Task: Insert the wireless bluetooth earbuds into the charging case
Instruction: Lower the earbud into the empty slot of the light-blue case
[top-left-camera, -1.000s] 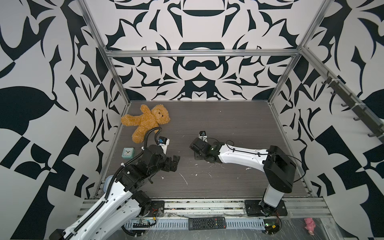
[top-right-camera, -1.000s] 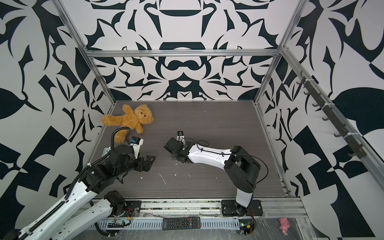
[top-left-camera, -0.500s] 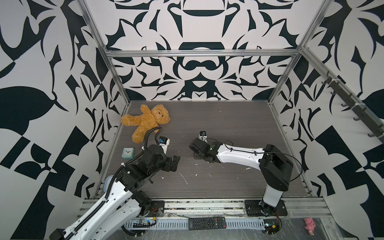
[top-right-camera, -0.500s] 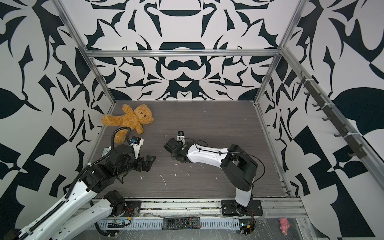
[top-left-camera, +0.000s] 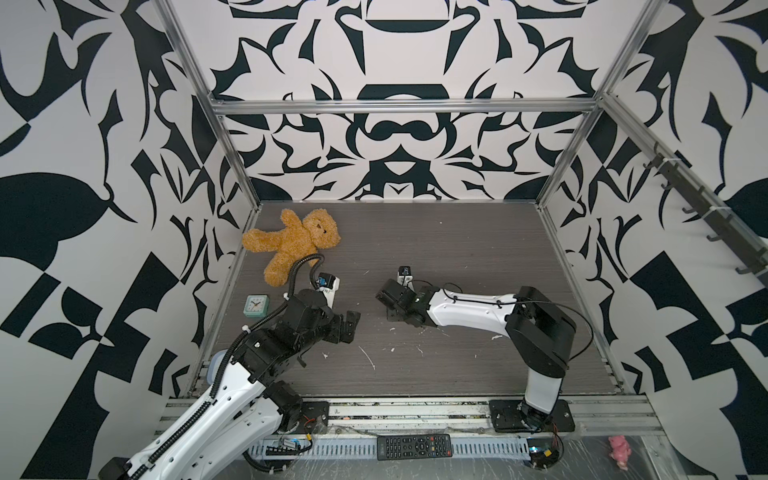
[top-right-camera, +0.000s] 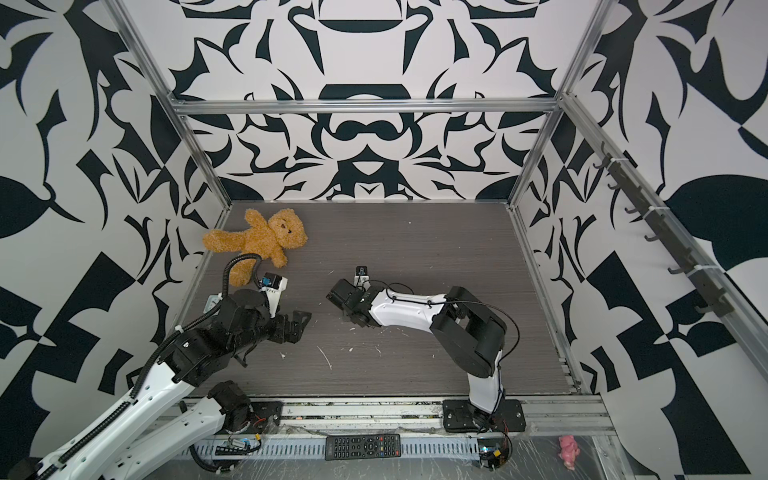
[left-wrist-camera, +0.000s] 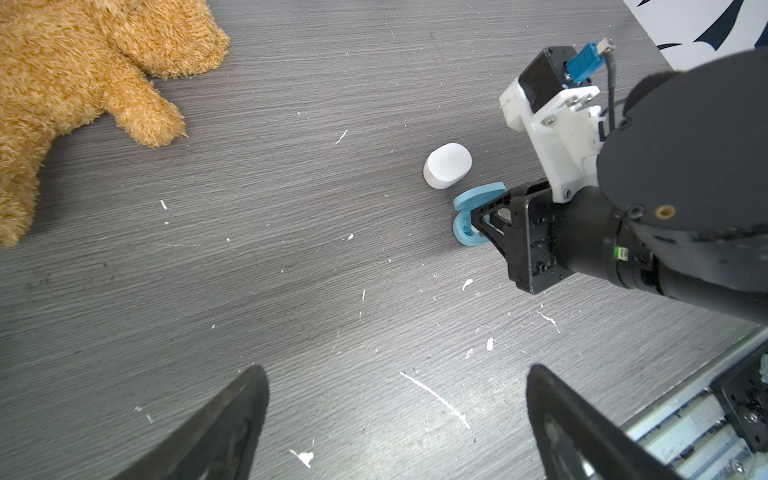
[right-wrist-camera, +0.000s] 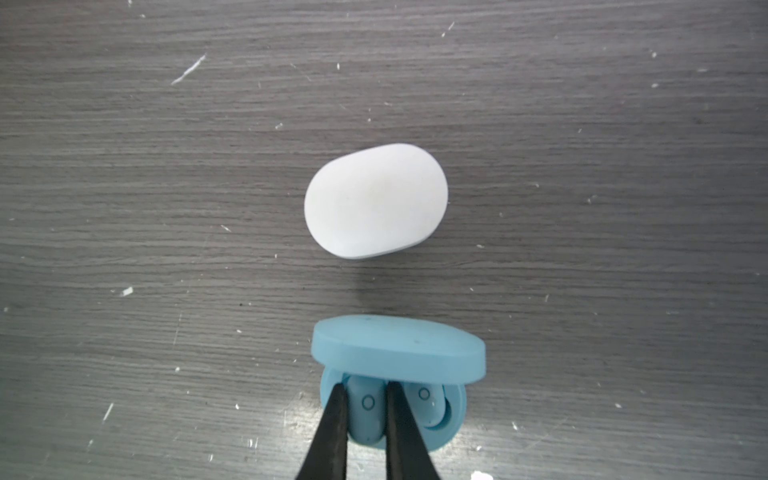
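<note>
My right tool (right-wrist-camera: 366, 388) grips a blue earbud (right-wrist-camera: 368, 411) inside the open blue case (right-wrist-camera: 399, 347), beside the second blue earbud (right-wrist-camera: 424, 399). The white case (right-wrist-camera: 376, 201) lies shut nearby on the bench (right-wrist-camera: 124, 166). My left tool (left-wrist-camera: 395, 370) hangs released. Next, I judge: press home, let go, lift straight.

High stereo pair over whole table (top-left-camera: 478, 249); white case (right-wrist-camera: 376, 201) in both low wrist views
</note>
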